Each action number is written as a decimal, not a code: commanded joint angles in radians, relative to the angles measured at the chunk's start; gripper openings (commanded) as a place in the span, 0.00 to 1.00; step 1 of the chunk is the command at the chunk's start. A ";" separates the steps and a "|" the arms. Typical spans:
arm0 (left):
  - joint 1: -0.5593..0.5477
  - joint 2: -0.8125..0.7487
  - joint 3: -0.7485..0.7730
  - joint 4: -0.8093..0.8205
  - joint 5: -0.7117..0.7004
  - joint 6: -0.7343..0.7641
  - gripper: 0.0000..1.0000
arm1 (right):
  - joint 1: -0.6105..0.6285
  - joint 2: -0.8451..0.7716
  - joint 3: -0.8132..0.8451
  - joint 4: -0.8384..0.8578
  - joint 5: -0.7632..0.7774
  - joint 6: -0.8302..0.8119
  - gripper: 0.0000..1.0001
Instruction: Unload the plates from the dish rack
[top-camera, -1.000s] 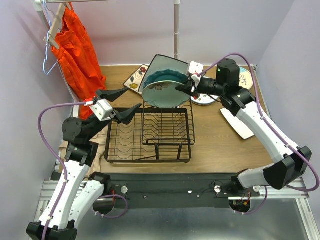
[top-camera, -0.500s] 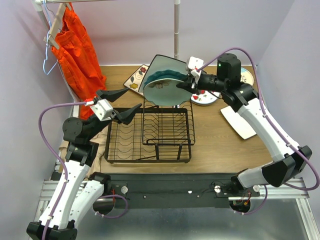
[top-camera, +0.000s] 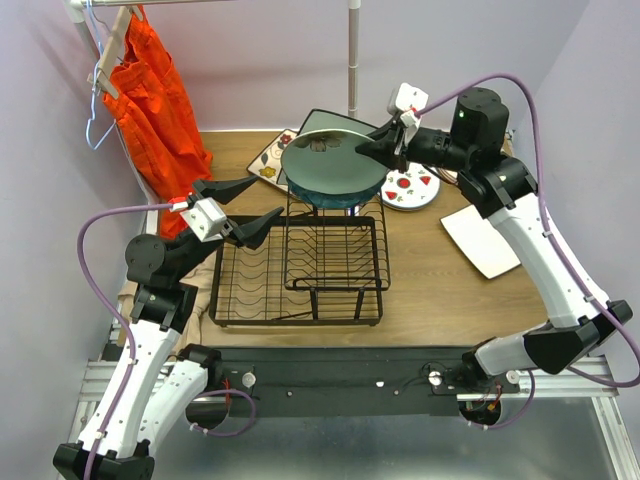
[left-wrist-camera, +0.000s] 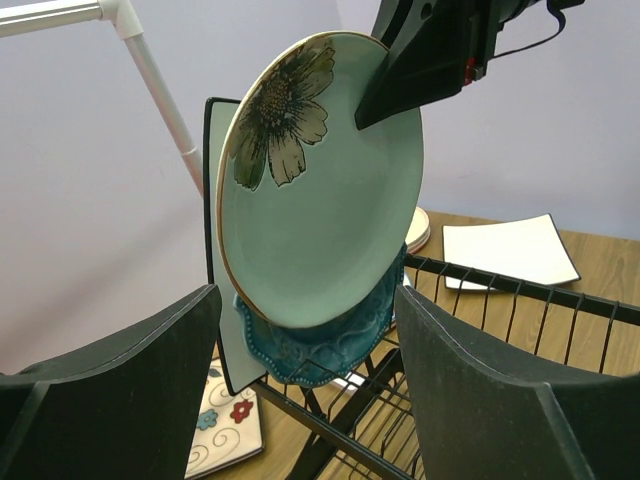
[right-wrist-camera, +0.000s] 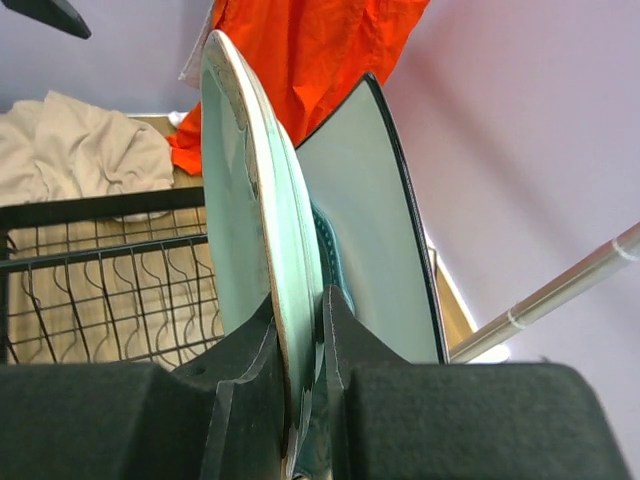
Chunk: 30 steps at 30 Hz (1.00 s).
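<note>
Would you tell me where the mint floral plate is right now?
In the top view, the mint floral plate is centre-back, gripped at its right rim by the right hand over the far end of the dish rack, beside the teal scalloped plate.

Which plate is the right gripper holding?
The round mint plate with the flower print, its rim pinched in the right gripper; the teal scalloped plate and the square plate are ungripped.

Top view looks down from behind, wrist views close, sharing mint plate (left-wrist-camera: 320, 200)
</note>
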 joint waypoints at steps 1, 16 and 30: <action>0.005 -0.007 -0.013 0.025 0.014 0.003 0.79 | 0.005 -0.034 0.082 0.097 0.044 0.125 0.01; 0.005 -0.007 -0.016 0.037 0.032 0.000 0.79 | -0.036 0.142 0.453 0.105 0.113 0.560 0.01; 0.005 -0.006 -0.018 0.037 0.030 0.000 0.79 | -0.514 0.182 0.374 0.439 0.208 1.311 0.01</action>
